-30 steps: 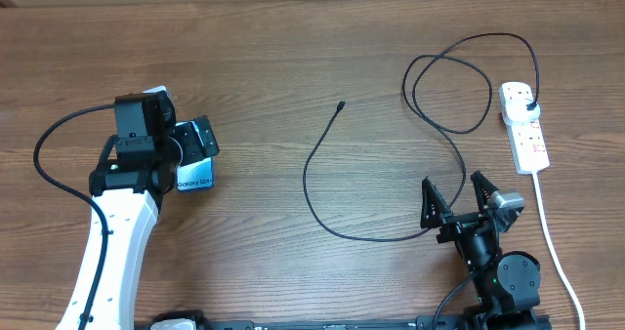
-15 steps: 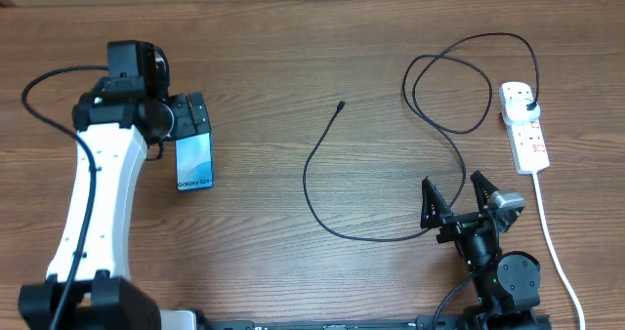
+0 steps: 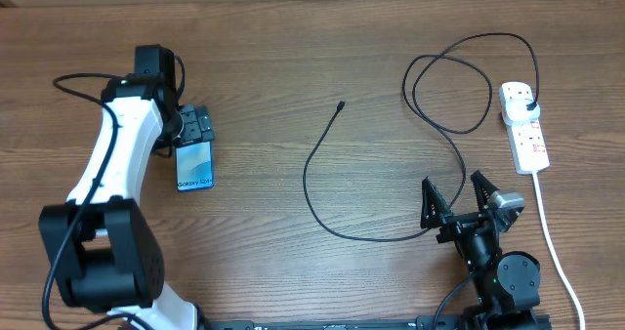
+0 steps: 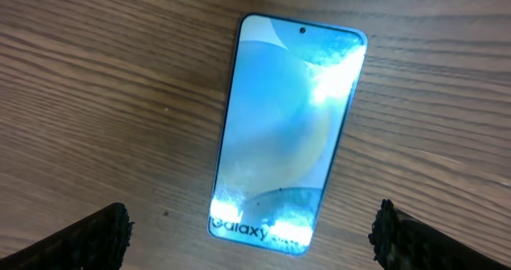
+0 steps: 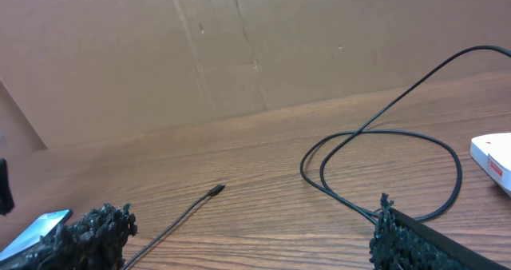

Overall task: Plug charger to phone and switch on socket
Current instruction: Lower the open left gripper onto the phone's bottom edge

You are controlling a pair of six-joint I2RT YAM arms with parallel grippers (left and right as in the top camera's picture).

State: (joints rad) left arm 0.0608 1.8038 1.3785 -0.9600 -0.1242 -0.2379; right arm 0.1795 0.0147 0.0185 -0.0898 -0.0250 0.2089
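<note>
Teal phone (image 4: 287,134) flat on table (image 4: 96,78), left jaws above — spread wide

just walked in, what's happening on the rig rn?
Left gripper is open over the phone, which lies screen-up on the table, ungrasped. The charger lies loose: connector tip mid-table, plug head at the socket. Right gripper is open beside it, holding nothing. Phone not yet plugged in.
</note>
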